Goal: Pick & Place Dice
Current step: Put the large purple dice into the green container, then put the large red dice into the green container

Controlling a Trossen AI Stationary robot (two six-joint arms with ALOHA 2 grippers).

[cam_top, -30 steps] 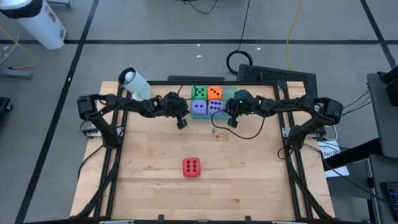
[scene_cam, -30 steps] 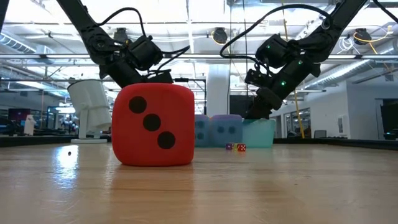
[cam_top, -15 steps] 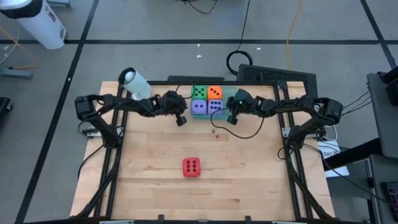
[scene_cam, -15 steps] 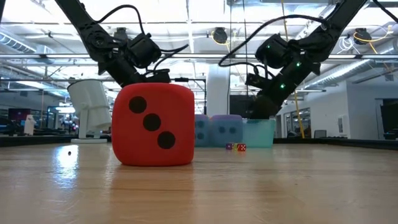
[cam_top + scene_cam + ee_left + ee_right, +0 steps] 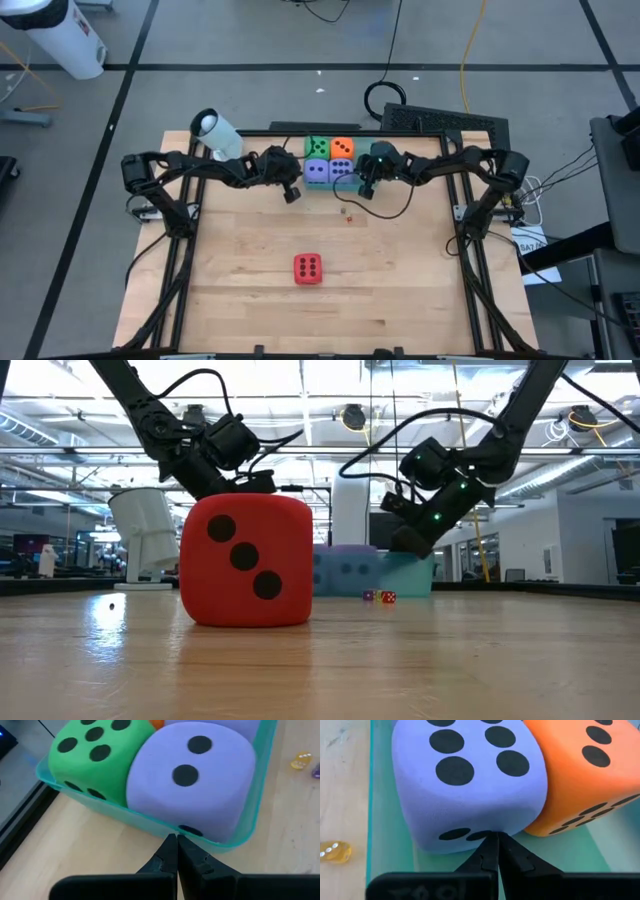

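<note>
A green die [image 5: 318, 148], an orange die [image 5: 342, 148] and two purple dice [image 5: 318, 172] sit in a shallow translucent green tray [image 5: 150, 822] at the table's far middle. The red die [image 5: 308, 268] stands alone on the wood nearer the front. My right gripper [image 5: 497, 837] is shut, inside the tray's right part, with its tips at the right-hand purple die [image 5: 343, 170]. My left gripper [image 5: 176, 840] is shut, with its tips at the outside of the tray's wall near a corner, in front of the other purple die [image 5: 195, 780]. My right gripper puts its shut fingertips against the purple die's side face, low down near its bottom edge [image 5: 470, 836]. It comes slanting down from the table's right, over the tray floor. The die rests in the tray beside the orange die [image 5: 590, 775]. My left gripper's tips stand at the tray's outer wall [image 5: 200, 837]; I cannot tell whether they touch it.
Tiny dice [image 5: 348, 212] lie on the wood just in front of the tray; one yellow one [image 5: 335, 852] lies beside the tray wall. A white cylinder [image 5: 215, 132] lies at the far left corner. Open wood surrounds the red die.
My right gripper has come down and toward the table's left, into the tray and up to the purple die, staying shut. The tray's dice have shifted a little toward the left.
</note>
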